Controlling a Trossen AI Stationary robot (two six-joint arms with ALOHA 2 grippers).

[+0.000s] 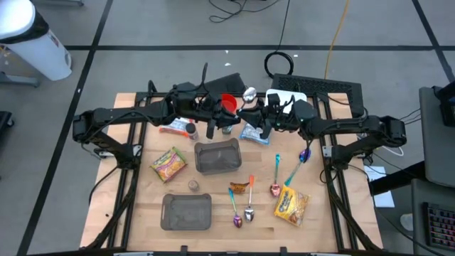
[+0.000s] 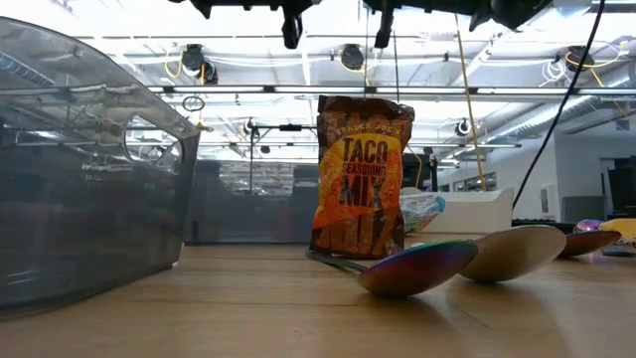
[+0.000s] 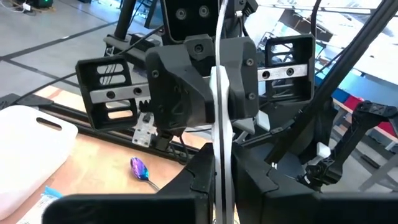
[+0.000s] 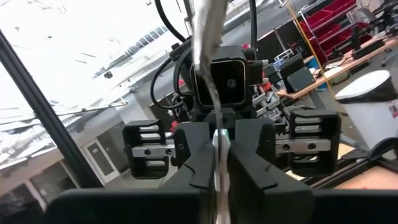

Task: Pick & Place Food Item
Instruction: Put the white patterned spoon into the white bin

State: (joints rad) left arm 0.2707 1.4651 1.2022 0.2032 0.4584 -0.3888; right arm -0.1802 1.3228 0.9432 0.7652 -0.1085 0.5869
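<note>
Status as I read it: pick is done, place isn't. Both arms meet high over the back-middle of the table. The L gripper [image 1: 213,121] and R gripper [image 1: 264,122] face each other nose to nose, and both are clamped on the same item, a thin silvery spoon [image 3: 219,124]. Each wrist cam sees it edge-on as a narrow strip running up between that arm's fingers, w/ the other arm's gripper right behind it. So the spoon is off the wood, in the air btwn the two grippers, pinched from both sides; I can pick out its bowl in the overhead view. To me that looks like a handover at mid-point, w/ neither side let go yet.

Left to do, my guess: one gripper lets go, the other carries the spoon down and drops it in a container. Candidates are the grey bin [image 1: 217,156] just in front of the grippers or the flat tray [image 1: 186,212] nearer the front edge; I can't tell which is meant, and neither shows a spoon inside from above. Food lies loose on the table: taco seasoning pouch [image 1: 168,163] near the middle, a yellow pouch [image 1: 292,206] front R, and a blue-white packet [image 1: 254,133] under the R gripper. If those count too, the job is at an early stage.
</note>
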